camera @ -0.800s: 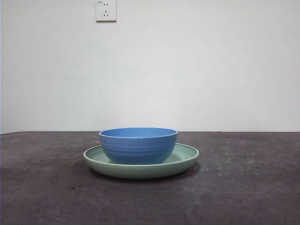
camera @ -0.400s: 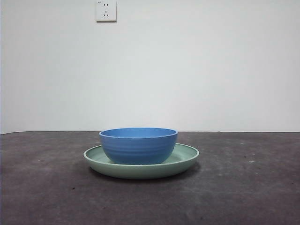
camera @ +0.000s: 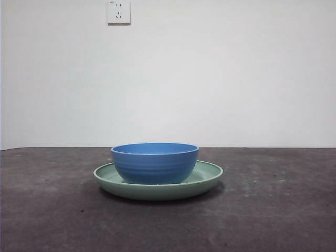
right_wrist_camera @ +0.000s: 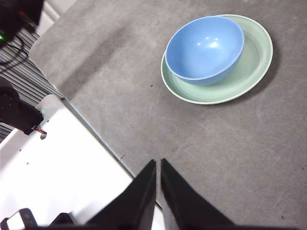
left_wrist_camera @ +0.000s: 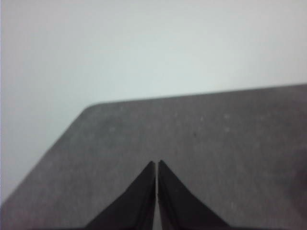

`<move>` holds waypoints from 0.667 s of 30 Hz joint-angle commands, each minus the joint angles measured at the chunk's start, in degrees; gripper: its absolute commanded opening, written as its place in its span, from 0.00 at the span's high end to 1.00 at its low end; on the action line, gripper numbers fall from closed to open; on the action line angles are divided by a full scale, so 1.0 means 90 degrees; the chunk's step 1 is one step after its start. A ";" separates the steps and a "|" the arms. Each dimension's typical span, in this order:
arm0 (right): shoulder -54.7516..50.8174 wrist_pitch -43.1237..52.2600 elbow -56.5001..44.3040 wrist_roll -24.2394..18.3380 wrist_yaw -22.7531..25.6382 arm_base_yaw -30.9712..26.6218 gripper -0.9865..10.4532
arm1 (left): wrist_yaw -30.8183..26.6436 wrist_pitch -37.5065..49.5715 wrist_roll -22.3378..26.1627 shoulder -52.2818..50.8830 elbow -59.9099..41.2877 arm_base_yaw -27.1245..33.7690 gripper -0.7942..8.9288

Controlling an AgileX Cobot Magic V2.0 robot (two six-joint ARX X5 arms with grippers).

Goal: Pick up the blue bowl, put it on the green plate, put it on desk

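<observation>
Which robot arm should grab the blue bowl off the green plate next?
Probably the right. Its wrist view shows the blue bowl sitting in the green plate, both in sight beyond the shut right gripper. The left gripper, also shut, sees only bare desk.

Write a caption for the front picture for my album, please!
A blue bowl sits on a green plate on the dark desk, no gripper near.

A bare test room is suggested by a blank white wall (camera: 220, 79), a wall socket (camera: 118, 11) and a plain desk (camera: 273, 210)
</observation>
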 commanded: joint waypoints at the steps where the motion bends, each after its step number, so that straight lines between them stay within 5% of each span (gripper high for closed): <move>1: 0.0017 0.0041 0.0124 -0.0078 -0.0010 0.0039 0.91 | -0.0007 -0.0061 -0.0015 -0.0168 -0.0177 0.0029 0.91; 20: 0.0017 0.0041 0.0124 -0.0078 -0.0010 0.0039 0.91 | -0.0007 -0.0775 -0.0726 -0.0474 -0.0780 0.0036 0.91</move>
